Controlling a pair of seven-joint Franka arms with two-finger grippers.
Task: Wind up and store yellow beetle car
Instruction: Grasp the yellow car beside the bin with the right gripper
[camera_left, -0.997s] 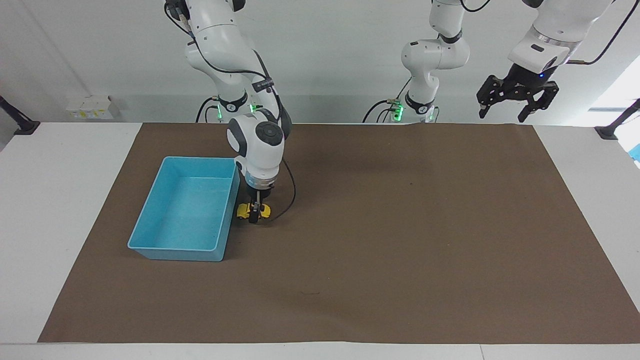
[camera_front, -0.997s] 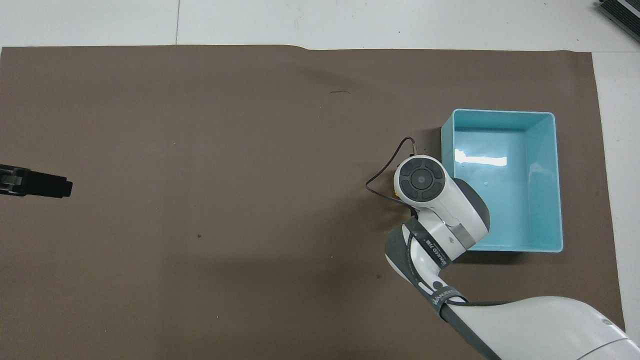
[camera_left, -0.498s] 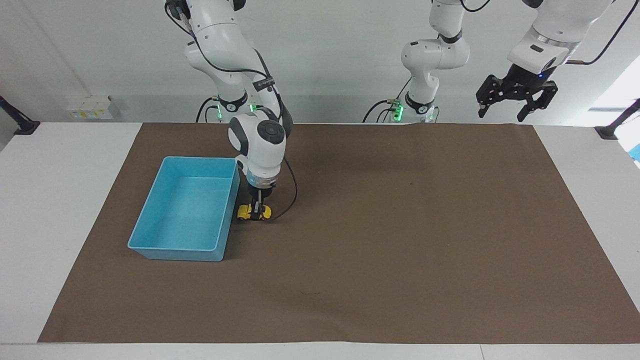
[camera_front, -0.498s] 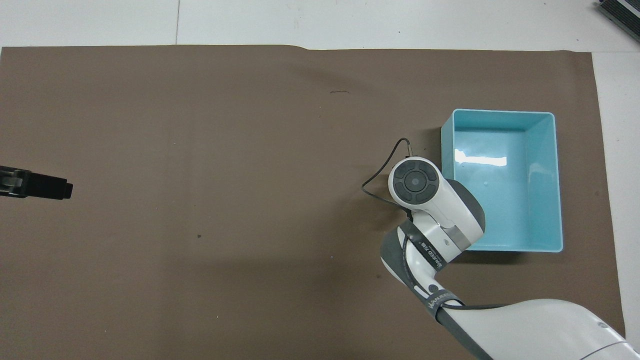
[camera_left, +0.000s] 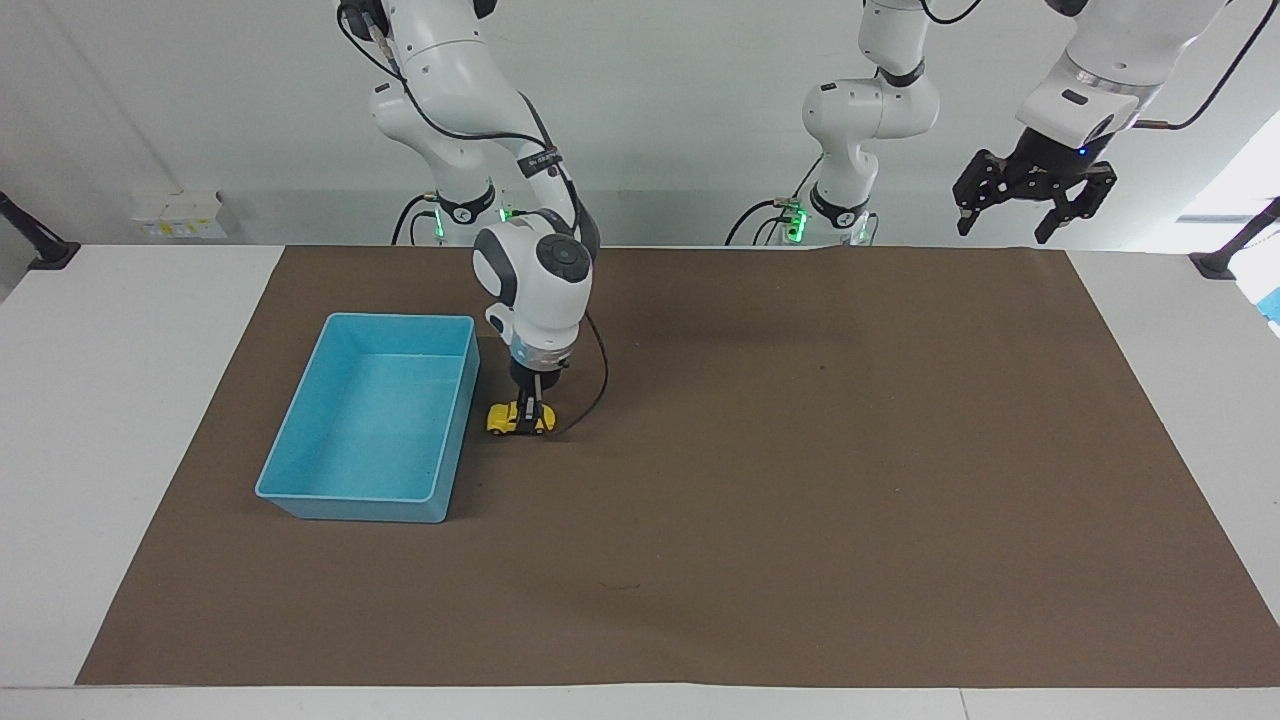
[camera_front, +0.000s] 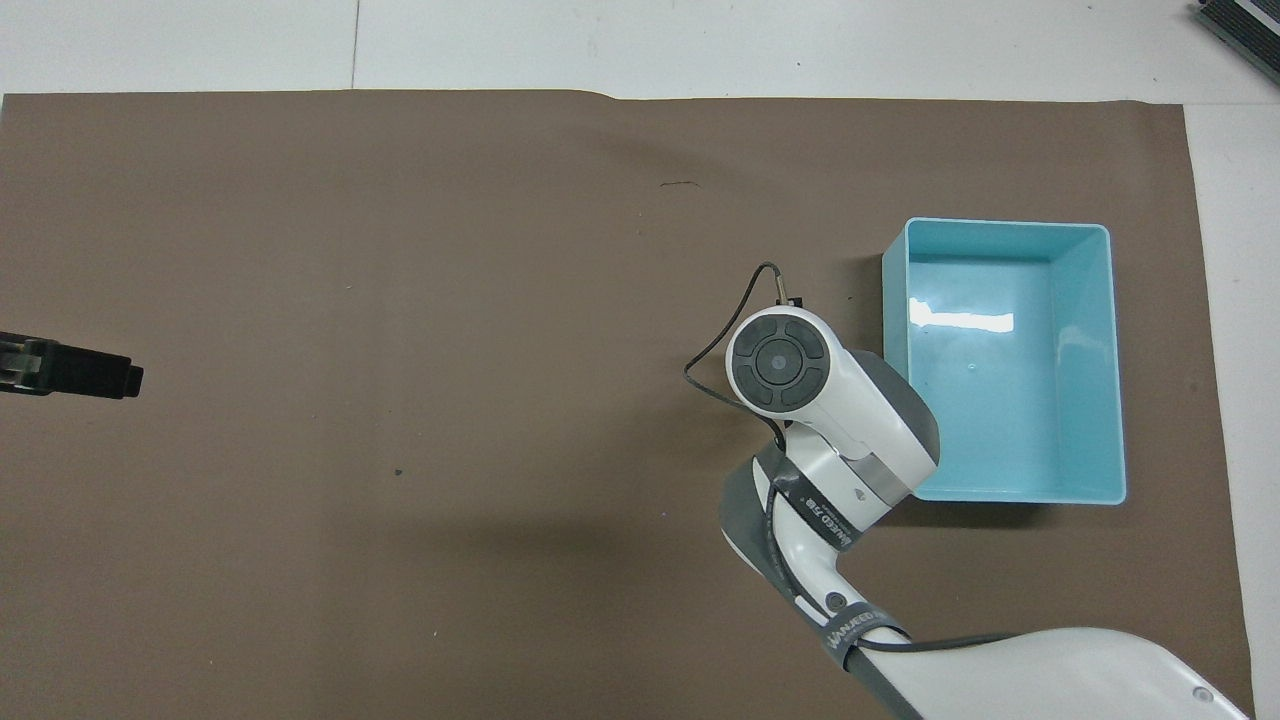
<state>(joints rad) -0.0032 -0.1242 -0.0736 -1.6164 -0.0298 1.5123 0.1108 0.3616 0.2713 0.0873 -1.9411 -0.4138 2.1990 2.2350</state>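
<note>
While yellow beetle car (camera_left: 520, 419) is clamped by right claw (camera_left: 531, 414), car is held just above brown mat (camera_left: 800, 480), wheels down, just beside blue bin (camera_left: 372, 415), toward middle of worktop (camera_left: 130, 330). Facing view: car located at 3 o'clock of bin. Bin interior seen bare. Overhead view: car hidden beneath right arm wrist. Left claw (camera_left: 1034, 195) held raised, fingers spread wide, nothing gripped, over mat corner at left arm's end; arm waiting.
</note>
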